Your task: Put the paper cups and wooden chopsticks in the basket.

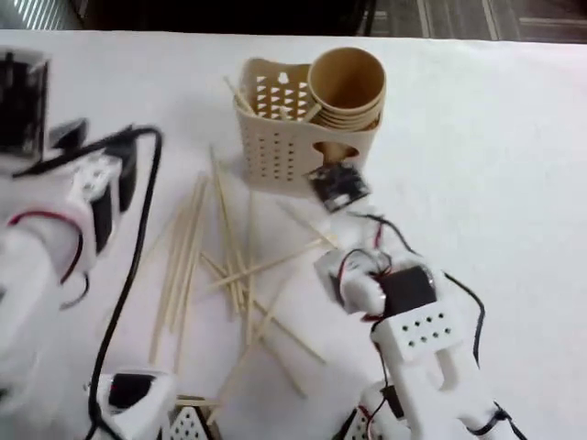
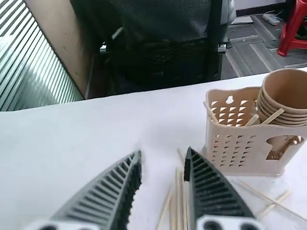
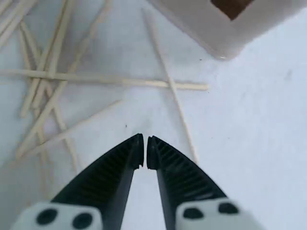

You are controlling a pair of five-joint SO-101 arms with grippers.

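- Left gripper [image 2: 163, 154]: jaws partly open, holding nothing, above loose wooden chopsticks [image 1: 186, 252].
- Right gripper [image 3: 145, 152]: jaws closed to a hairline gap, empty, over the surface [image 1: 514, 137] beside crossed chopsticks.
- Most chopsticks lie scattered before the basket [image 1: 275, 151].
- Basket holds stacked paper cups [image 1: 348, 82] and a few chopsticks.

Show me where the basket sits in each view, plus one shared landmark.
High view: basket at upper centre, paper cups stacked inside.
Left wrist view: basket just beyond the left gripper.
Right wrist view: basket corner beyond the right gripper.
Shared landmark: loose chopsticks lying beside it.
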